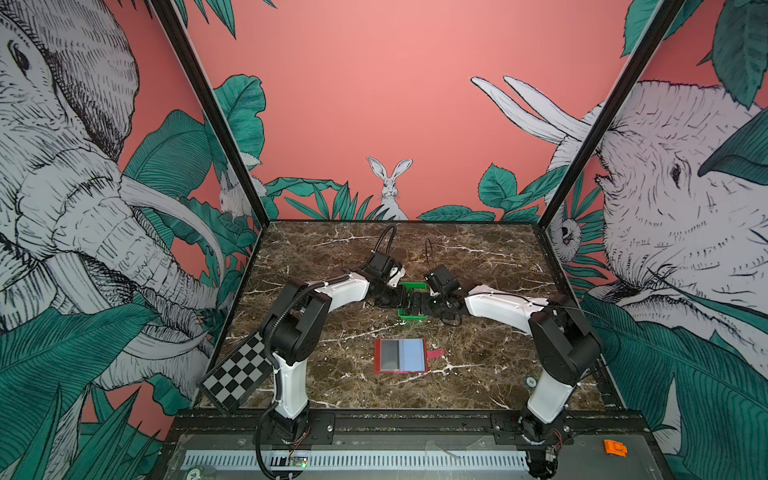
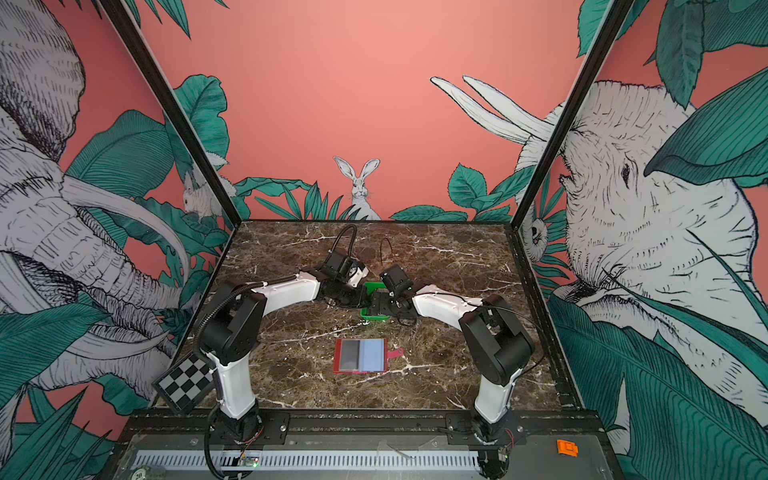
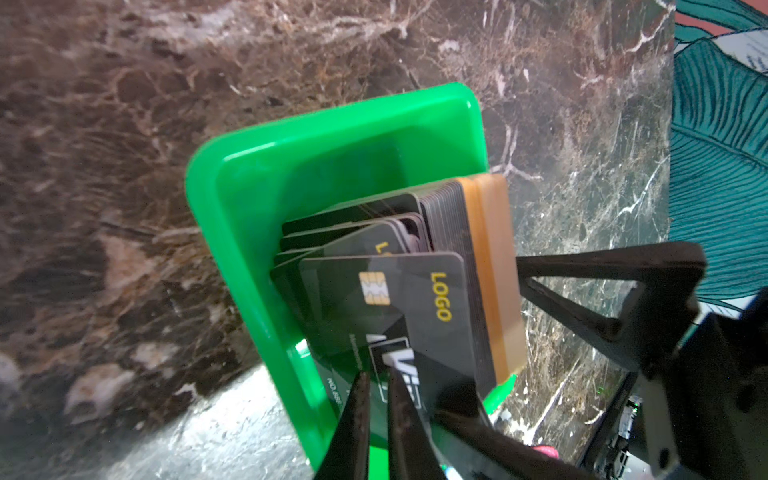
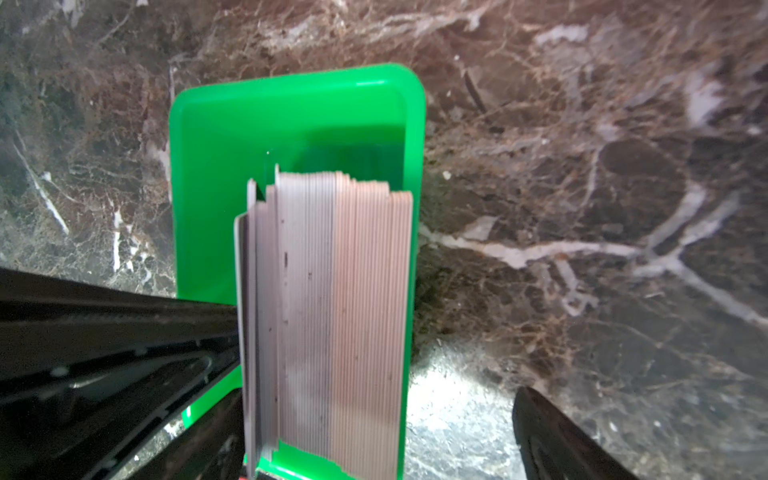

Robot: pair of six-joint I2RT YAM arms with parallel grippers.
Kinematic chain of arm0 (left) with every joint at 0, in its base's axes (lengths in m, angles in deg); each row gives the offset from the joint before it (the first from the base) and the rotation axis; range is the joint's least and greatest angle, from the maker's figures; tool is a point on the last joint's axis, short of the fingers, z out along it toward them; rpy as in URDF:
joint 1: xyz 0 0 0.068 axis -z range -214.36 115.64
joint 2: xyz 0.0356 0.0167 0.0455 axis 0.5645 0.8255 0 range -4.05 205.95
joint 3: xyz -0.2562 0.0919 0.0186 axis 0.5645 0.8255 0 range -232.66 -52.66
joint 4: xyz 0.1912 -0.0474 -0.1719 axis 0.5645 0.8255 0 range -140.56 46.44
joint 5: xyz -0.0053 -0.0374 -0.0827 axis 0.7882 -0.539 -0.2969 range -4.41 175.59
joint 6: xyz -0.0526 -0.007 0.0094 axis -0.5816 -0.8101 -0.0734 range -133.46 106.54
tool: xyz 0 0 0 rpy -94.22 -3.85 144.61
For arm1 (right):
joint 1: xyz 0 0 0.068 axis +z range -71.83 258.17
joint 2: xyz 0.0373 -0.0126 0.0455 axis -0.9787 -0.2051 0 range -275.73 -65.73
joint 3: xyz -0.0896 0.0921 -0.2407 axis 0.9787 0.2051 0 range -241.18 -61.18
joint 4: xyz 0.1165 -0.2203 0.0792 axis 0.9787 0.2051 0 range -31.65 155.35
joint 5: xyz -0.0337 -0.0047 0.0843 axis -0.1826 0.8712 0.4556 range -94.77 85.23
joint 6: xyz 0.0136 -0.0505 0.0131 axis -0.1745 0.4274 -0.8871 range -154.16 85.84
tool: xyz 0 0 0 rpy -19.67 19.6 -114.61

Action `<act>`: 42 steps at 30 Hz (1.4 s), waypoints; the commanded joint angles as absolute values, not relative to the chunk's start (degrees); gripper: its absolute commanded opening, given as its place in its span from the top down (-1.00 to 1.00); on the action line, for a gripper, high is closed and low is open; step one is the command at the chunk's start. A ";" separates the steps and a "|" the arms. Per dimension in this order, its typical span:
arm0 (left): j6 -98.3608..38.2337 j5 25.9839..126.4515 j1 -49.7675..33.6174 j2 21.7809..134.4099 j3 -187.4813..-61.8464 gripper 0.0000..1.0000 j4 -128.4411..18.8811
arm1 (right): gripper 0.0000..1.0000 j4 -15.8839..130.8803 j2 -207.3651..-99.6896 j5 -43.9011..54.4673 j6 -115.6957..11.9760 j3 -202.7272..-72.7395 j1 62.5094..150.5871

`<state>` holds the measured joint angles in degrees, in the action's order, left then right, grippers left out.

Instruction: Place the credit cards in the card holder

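Standing credit cards occupy the green tray; left claw is shut and empty, right claw gapes.

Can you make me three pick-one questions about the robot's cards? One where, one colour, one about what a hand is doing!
1. What colour is the outside of the card holder? A yellow B red C purple
2. Where do the credit cards stand? A in a blue bowl B on a chair C in the green tray
3. What is the left hand doing? A shut and empty B wide open C gripping a spoon
Answers: 1 B, its rim and tab are red. 2 C, the stack stands on edge inside it. 3 A, it is closed with no card between its fingers.
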<state>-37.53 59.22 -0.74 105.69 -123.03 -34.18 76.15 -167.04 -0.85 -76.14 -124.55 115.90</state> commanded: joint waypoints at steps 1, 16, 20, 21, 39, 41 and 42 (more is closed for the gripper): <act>-37.50 59.90 -0.79 106.11 -123.94 0.73 -31.92 | -0.90 79.04 -167.64 -3.98 -75.96 -126.39 115.31; -37.74 58.43 -0.40 108.70 -124.85 0.72 -31.66 | -0.85 77.43 -161.27 -0.40 -77.97 -123.67 116.68; -37.65 58.39 -0.01 109.33 -125.34 0.72 -31.49 | -0.77 77.68 -159.03 -0.02 -79.10 -123.43 118.29; -37.76 58.41 0.07 109.43 -125.36 0.72 -31.48 | -0.74 77.85 -158.66 -0.05 -79.53 -123.42 118.69; -37.82 58.69 0.18 109.07 -125.41 0.72 -31.15 | 0.58 72.95 -160.17 0.42 -90.30 -122.06 121.77; -37.76 58.71 0.31 109.00 -125.44 0.72 -31.15 | 0.61 72.39 -160.71 0.68 -90.56 -122.31 121.85; -37.80 58.69 0.17 109.04 -125.44 0.72 -31.18 | 0.63 72.22 -161.02 0.69 -90.71 -122.39 121.96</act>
<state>-37.90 57.49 -0.17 108.05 -125.39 -34.16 74.31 -159.61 0.42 -89.32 -121.56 121.45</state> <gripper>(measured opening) 0.139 0.193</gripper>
